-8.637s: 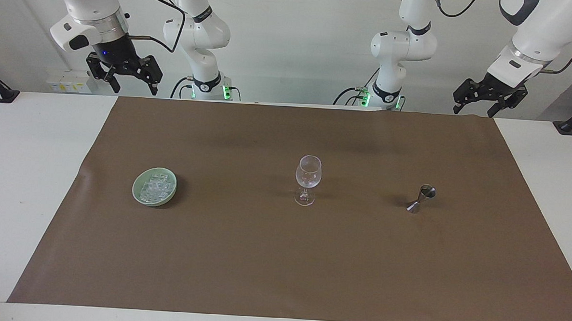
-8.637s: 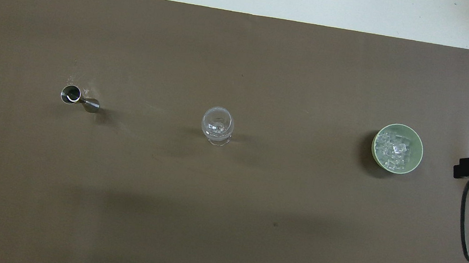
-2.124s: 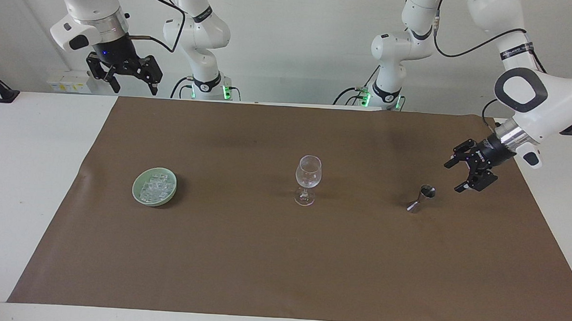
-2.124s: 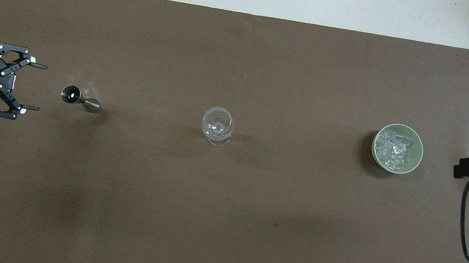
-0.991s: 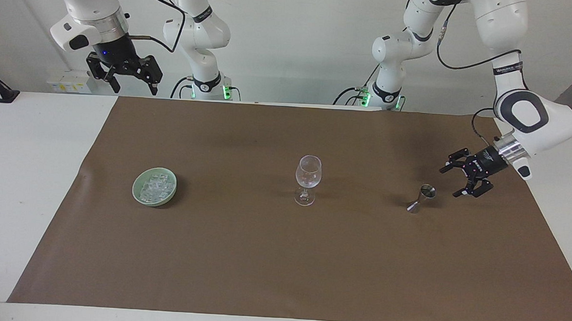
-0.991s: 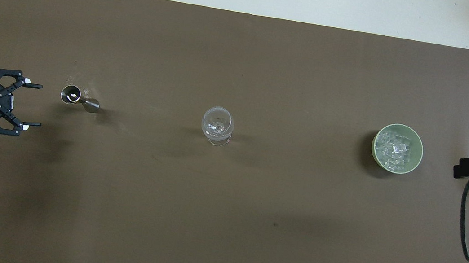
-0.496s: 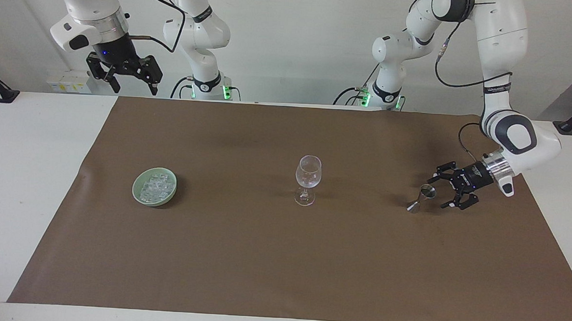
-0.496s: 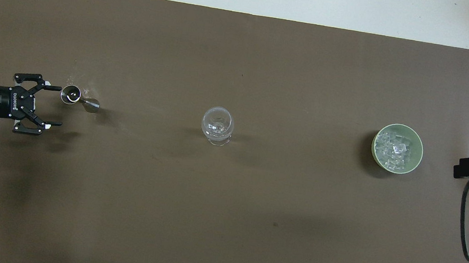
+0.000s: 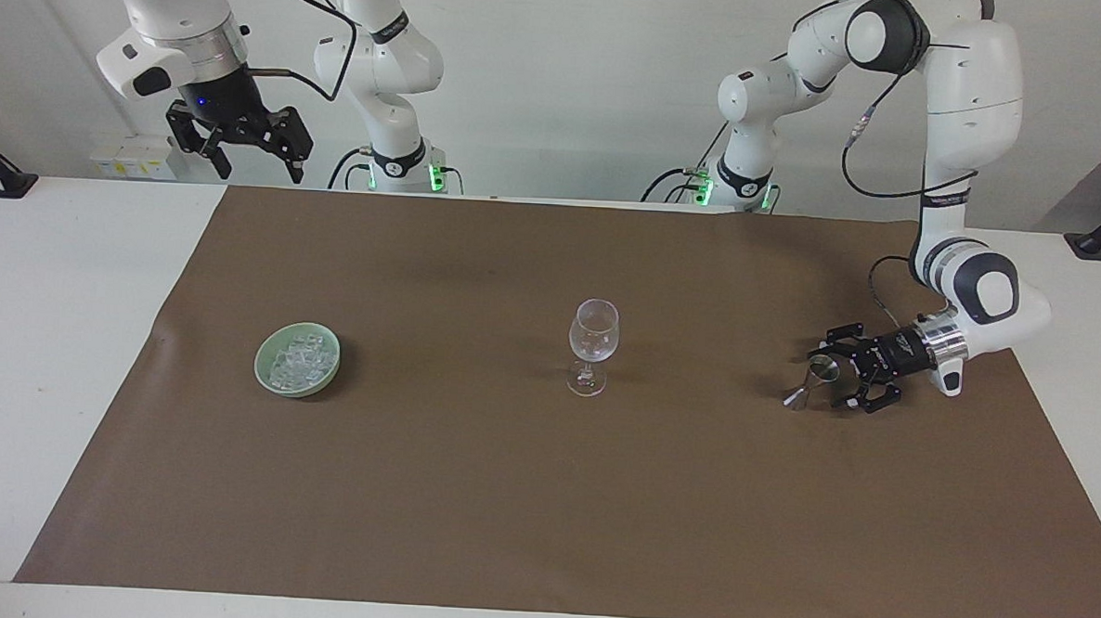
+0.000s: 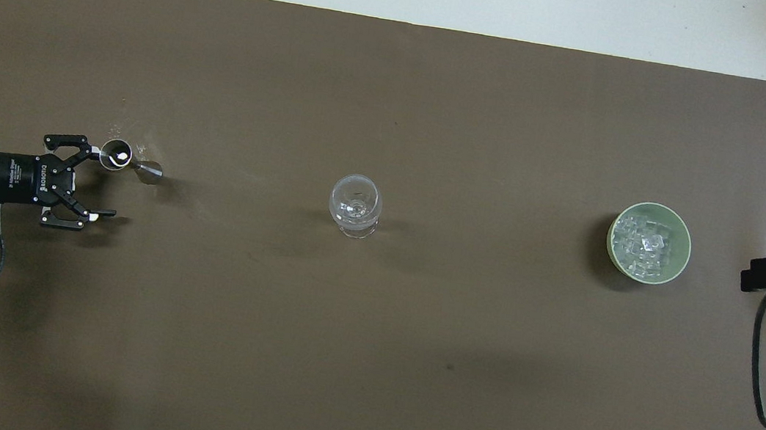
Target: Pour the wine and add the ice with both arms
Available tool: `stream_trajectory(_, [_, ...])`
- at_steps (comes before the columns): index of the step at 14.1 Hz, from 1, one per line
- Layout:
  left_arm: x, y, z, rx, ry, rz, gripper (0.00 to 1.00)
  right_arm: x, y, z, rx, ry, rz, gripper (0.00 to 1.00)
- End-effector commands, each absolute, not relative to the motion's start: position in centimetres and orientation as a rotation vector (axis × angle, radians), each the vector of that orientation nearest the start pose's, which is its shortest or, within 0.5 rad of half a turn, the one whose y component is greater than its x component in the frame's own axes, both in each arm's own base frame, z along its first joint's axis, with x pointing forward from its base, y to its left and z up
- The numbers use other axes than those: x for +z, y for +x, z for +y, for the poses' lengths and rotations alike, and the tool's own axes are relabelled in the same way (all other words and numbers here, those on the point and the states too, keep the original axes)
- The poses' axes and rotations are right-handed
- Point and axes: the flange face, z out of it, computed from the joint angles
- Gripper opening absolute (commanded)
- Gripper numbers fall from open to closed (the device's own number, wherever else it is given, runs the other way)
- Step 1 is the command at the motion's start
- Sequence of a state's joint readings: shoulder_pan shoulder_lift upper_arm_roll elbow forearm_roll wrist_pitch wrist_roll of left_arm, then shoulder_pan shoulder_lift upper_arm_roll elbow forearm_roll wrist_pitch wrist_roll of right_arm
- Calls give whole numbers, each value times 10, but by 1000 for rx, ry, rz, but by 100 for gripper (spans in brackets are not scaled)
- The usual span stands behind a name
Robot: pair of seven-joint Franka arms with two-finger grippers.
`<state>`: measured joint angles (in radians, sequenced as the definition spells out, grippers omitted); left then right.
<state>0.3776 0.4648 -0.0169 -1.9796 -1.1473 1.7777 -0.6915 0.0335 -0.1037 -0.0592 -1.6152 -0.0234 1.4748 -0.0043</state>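
Reaching in low from the left arm's end of the brown mat [image 9: 542,494], the left gripper [image 9: 836,374] lies almost level with the table, its fingers spread wide and holding nothing. A steel jigger [image 9: 812,381] stands just before its fingertips; in the overhead view the jigger [image 10: 127,161] sits at about 1 o'clock from the left gripper [image 10: 99,181], with one fingertip beside its upper cup. Contact cannot be confirmed.

Centre of the mat: an empty stemmed wine glass [image 9: 592,346], upright. Overhead, the jigger lies at 9 o'clock from the wine glass [image 10: 355,204] and a pale green bowl [image 10: 671,271] at 3 o'clock, each well apart from it. Heaped in the bowl are the ice [image 10: 642,245] cubes, small and clear.

The right gripper [image 9: 242,142] waits, raised above the mat's end near its own base, fingers apart and empty.

Handling, as judged: the jigger is light, rigid and smooth, with an hourglass form. Its narrow waist is the sensible hold, since polished cones may slip outward under pressure. It looks tip-prone on its small foot, so a nudge before closing could topple it. The glass is fragile; its stem is thin. Ice cubes are slick and loose, so tipping the bowl likely suits better than pinching single pieces.
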Motion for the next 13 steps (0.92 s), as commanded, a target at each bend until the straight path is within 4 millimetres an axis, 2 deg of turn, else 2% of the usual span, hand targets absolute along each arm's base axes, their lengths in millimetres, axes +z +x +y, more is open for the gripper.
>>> stream_trajectory(1, [230,562,128,-909,1308,1538,100,654,507,-19,71,-3150,2,100])
stream_trajectory(4, [219,558,127,-941,1255,1523,100,654,507,-19,71,-3150,4,100])
stream_trajectory(9, [215,560,103,-931,1317,1406,100,654,507,-19,71,-3150,2,100])
stream_trajectory(10, [214,559,107,-922,1312,1400,100,654,507,-19,71,-3150,2,100])
stream_trajectory(11, [216,559,109,-907,1314,1374,97,654,507,-19,71,-3150,2,100])
stream_trajectory(12, [217,558,118,-879,1307,1359,84,654,507,-19,71,-3150,4,100])
stream_trajectory(13, [218,559,116,-877,1306,1345,84,654,507,-19,71,-3150,4,100])
